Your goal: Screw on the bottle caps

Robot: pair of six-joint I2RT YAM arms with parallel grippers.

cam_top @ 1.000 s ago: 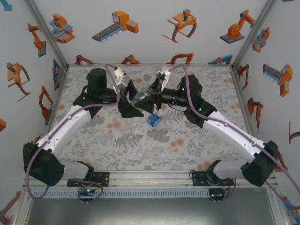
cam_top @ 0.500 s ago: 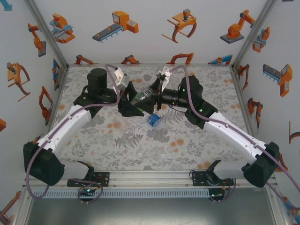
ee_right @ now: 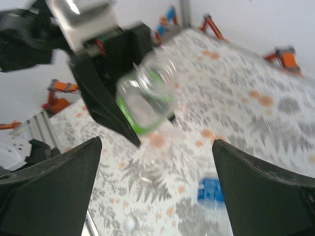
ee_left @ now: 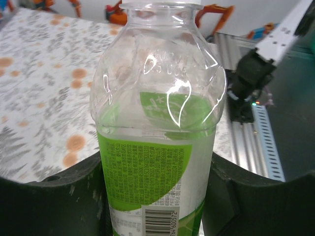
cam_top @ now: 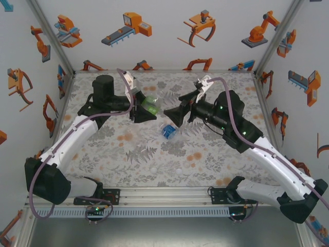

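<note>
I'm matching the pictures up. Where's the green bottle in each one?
Top external: green bottle just above centre, in the left end effector.
Left wrist: green bottle big, dead centre.
Right wrist: green bottle upper middle, blurry.
Shared landmark: the flowery table under it.

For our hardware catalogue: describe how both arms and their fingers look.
Both arms have white shells on the long links, left arm, right arm, with bulky black joints. A purple cable runs along each. Small green lights glow on the right arm. The fingers are matte black, broad wedges. Each wrist carries a white camera bracket.
</note>
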